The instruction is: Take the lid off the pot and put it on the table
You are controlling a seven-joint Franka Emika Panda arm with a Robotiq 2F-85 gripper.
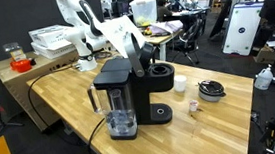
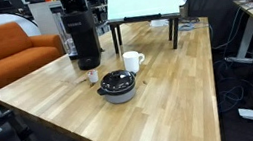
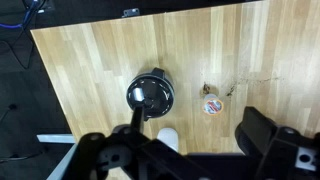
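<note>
Wooden bench (image 1: 232, 119), lid (image 1: 210, 85) sitting on the pot (image 1: 212, 94) past the coffee machine (image 1: 119, 99) in an exterior view. In an exterior view a white cup (image 2: 133, 61) stands just beside the pot. Wrist view: my claw (image 3: 188, 130) is spread apart, well above. Small knob (image 3: 150, 96), so I could slip off, or bump that cup.

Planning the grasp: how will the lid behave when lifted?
Probably stiff: the lid looks flat and rigid. Its shiny top may be slippery; the knob seems safer. Lying flat on the pot, it should not roll.
</note>
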